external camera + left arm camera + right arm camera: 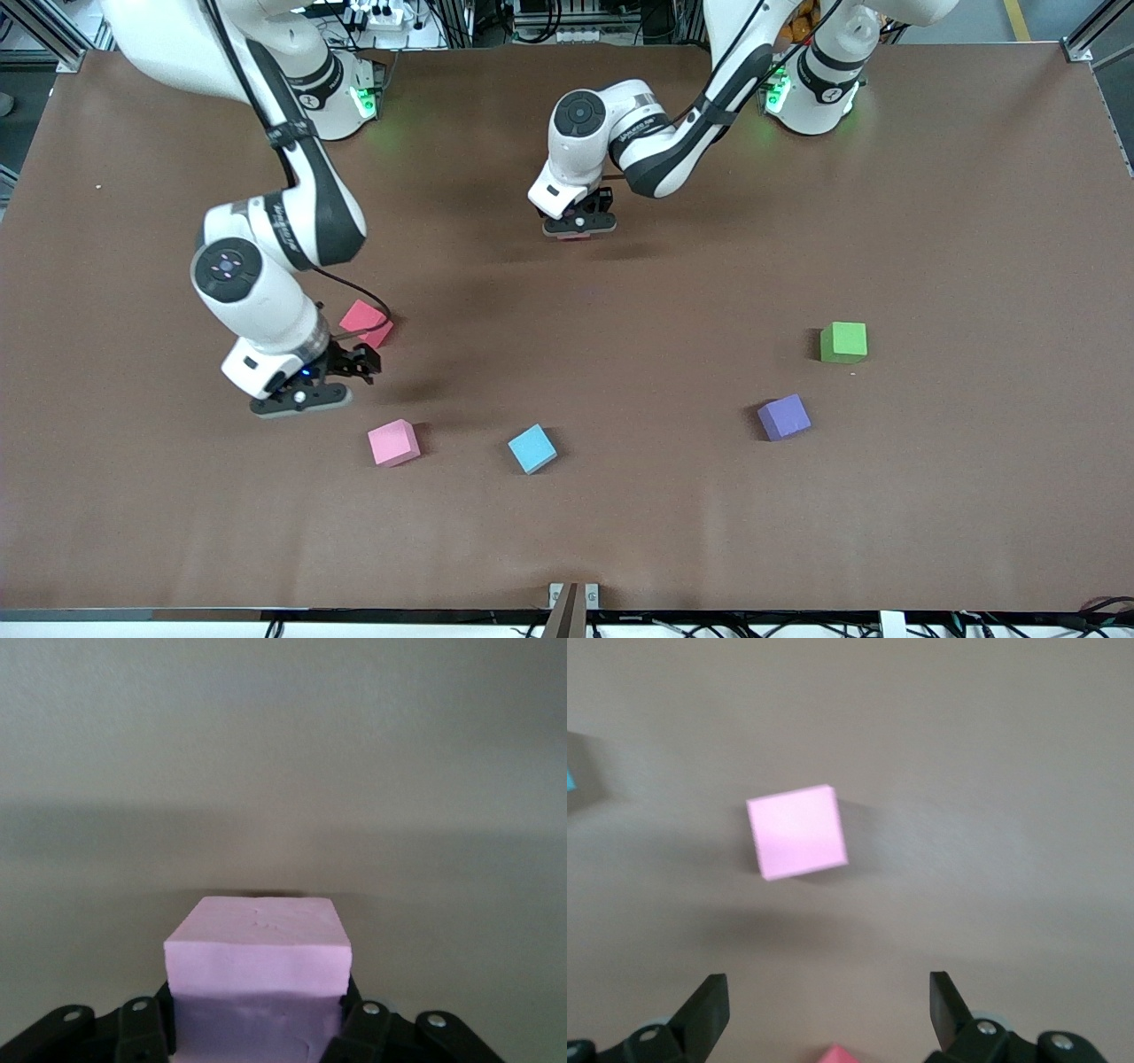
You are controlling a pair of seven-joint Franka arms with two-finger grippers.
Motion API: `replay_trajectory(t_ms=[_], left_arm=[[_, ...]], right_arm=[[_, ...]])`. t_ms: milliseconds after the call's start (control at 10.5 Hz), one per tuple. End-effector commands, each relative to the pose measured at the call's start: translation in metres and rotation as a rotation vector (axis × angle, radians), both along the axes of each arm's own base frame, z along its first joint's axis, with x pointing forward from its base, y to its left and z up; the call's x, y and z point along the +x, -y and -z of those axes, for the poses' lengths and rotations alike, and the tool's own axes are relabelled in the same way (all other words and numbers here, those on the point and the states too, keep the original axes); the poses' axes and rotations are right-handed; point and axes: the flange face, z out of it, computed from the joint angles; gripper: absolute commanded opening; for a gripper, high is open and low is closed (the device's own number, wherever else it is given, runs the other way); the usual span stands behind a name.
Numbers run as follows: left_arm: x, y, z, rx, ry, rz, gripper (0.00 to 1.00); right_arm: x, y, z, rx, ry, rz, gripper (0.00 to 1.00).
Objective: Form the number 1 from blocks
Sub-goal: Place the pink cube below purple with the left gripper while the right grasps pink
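Left gripper is sitting low over the middle of the brown surface, toward the robots' bases, pinching a light pink block between its fingers; in the left wrist view the block is filling the space between the pads, and in the front view only a sliver of it is showing under the gripper. Right gripper is hanging over the surface at the right arm's end, fingers spread wide and holding nothing. A second light pink block is lying on the surface just beside the right gripper, nearer the front camera; the right wrist view is showing it flat and apart from the fingers. A red cube is sitting near the right arm's wrist, partly covered by the cable. A light blue cube is lying beside the second light pink block, toward the left arm's end. A purple block and a green cube are sitting well apart from those, toward the left arm's end, the green one farther from the front camera.
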Motion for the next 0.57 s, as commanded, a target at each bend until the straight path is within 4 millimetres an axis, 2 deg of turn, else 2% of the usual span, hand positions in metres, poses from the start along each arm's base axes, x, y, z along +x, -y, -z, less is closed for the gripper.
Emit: replay_trajectory(t_ms=[0,191,477], left_arm=[[-0.012,0.004,0.005,0.017,0.000,-0.001,0.00],[-0.029,0.006,0.011,0.040,0.011,0.018,0.00],[-0.043,0.008,0.018,0.053,0.015,0.018,0.00]], right_arm=[[0.015,-0.021,0.031,0.101,-0.011,0.029,1.00],[0.017,-0.024,0.041,0.140,-0.006,0.050,1.00],[0.022,-0.023,0.056,0.121,0.002,-0.042,1.00]])
